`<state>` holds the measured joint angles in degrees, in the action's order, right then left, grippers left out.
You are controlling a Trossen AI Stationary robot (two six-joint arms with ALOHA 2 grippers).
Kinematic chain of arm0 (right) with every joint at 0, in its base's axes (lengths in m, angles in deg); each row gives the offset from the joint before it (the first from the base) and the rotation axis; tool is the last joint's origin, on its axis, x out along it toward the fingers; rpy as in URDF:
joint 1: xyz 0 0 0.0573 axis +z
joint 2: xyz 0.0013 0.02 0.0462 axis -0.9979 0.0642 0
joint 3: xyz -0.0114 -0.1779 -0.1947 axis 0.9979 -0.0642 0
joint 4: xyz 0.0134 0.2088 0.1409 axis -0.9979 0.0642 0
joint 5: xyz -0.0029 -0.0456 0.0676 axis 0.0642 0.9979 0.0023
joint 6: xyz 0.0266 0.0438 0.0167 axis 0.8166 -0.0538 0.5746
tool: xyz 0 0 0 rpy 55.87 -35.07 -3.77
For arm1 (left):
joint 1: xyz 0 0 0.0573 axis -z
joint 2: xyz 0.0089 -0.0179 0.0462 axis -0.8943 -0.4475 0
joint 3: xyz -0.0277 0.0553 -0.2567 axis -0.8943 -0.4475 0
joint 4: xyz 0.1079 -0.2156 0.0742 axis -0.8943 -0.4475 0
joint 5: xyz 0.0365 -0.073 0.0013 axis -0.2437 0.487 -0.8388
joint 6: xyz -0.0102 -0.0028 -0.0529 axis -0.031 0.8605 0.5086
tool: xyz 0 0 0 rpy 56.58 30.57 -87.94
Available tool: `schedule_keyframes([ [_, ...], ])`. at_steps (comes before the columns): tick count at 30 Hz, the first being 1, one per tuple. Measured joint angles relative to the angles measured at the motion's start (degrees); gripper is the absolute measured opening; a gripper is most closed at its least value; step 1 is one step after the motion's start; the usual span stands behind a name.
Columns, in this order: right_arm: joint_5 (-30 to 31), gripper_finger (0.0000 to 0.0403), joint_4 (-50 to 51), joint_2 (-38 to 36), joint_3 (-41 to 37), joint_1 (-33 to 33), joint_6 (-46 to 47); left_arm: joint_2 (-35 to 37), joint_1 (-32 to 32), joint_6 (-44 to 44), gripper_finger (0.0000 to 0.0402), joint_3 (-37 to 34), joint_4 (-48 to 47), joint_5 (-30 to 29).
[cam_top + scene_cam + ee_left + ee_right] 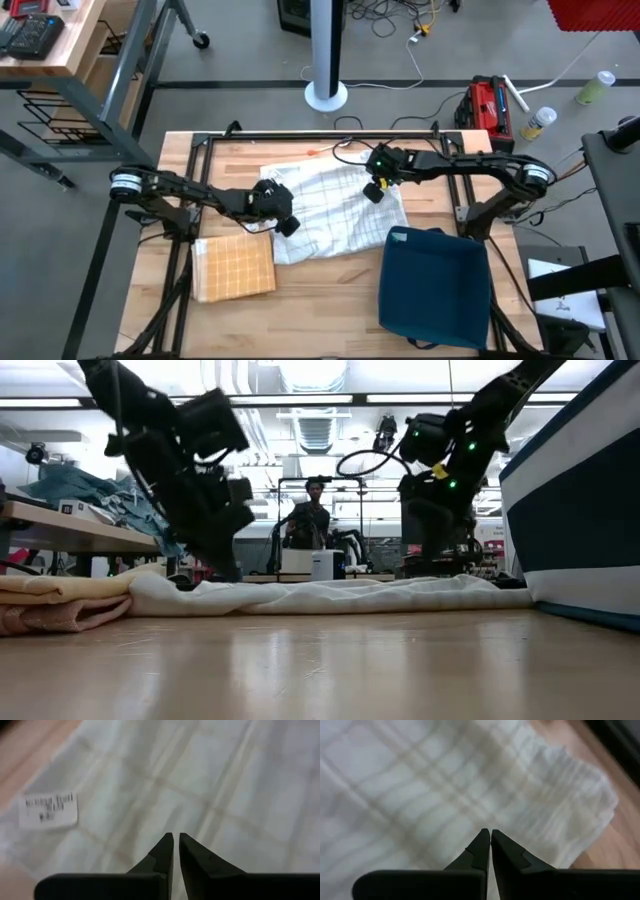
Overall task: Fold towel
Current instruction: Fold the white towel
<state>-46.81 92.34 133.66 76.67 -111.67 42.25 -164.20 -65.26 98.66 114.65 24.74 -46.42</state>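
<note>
one rumpled white checked towel (335,215) — soft folds, woven cloth.

Towel (335,215) spread at table (330,300) centre, between my two arms. My left gripper (286,222) over towel's left edge; my right gripper (372,190) over its far right part. Second folded towel (234,268) on table left of spread towel, nearer front edge, just beside it. Bin (433,285) on table right of towel, toward front. Person (312,512) in room behind table.
</note>
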Motion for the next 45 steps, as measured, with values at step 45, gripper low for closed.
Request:
schedule_keyframes([
  [45, -11.16, 0.0011, -6.22, 5.85, 0.04, 1.09, 1.14, 0.62, -1.01, -4.44, 0.002, 2.79, 8.15, 2.57],
])
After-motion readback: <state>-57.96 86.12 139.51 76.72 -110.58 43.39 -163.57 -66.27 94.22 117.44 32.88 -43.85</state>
